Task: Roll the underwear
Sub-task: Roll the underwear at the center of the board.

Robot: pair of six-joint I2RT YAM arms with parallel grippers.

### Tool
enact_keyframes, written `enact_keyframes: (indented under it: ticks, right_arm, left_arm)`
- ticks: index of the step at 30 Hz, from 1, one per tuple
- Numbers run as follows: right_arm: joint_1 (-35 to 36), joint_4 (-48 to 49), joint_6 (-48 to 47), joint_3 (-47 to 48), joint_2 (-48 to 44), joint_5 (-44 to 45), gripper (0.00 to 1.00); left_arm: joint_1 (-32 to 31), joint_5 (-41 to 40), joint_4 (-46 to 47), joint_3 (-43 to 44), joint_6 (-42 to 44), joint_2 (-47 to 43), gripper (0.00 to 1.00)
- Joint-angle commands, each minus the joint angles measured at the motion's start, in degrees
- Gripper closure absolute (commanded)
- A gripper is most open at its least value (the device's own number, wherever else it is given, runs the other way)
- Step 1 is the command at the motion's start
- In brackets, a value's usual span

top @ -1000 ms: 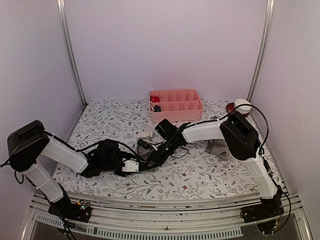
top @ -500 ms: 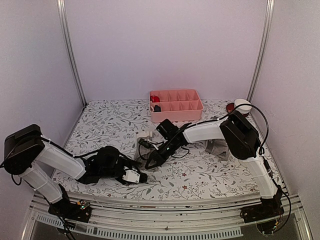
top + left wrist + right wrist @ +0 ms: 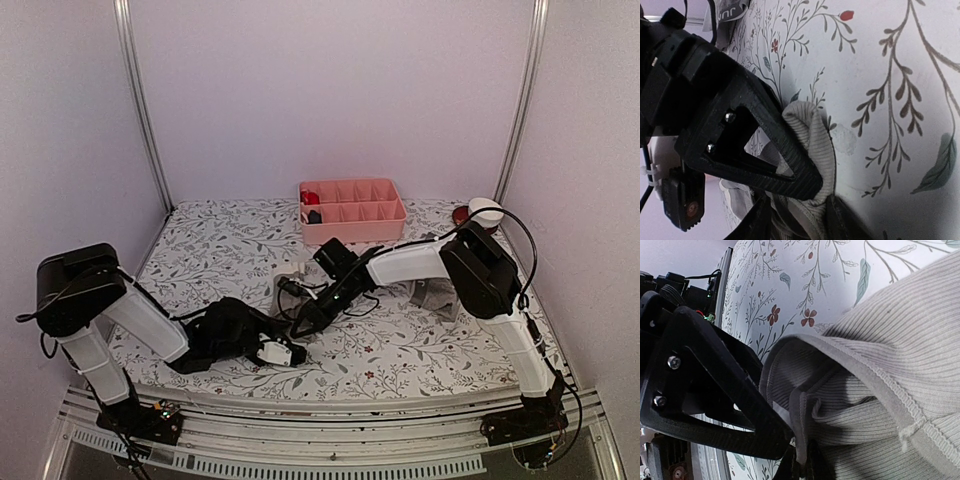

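Wrist view shows briefs [image 3: 900,365] clamped in right pincer [image 3: 799,460]; overhead hides grip; left pincer [image 3: 290,353] state unclear.

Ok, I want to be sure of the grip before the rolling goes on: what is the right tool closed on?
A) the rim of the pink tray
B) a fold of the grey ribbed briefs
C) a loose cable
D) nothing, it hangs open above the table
B: in the right wrist view the right tool is shut, with a fold of the grey ribbed briefs pinched between its fingers.
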Motion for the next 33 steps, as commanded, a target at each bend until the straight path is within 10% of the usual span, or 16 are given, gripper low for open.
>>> enact_keyframes:
  ticks: [1,7,13,25,33]
  right_arm:
    - [-0.45,-0.06,0.03,-0.74,1.48,-0.03,0.97]
    - [-0.44,0.05,-0.12,-0.79,1.34,-0.15,0.97]
    - [-0.5,0.28,-0.79,-1.56,-0.02,0.85,0.89]
    - [-0.41,4.57,-5.67,-17.41,-23.43,13.97,0.2]
    - [4.46,14.94,-10.32,-36.75,-42.86,41.96,0.13]
  left_arm:
    - [-1.46,-1.75,-4.65,-0.63,0.74,2.72,0.65]
    - [-1.59,-2.83,-7.62,0.87,-1.28,4.12,1.0]
    - [-1.42,-2.1,-12.72,2.74,-4.8,3.61,1.0]
    - [3.73,9.81,-35.3,9.91,-14.05,-3.72,1.0]
    - [10.39,25.52,-54.4,20.23,-19.7,-3.25,1.0]
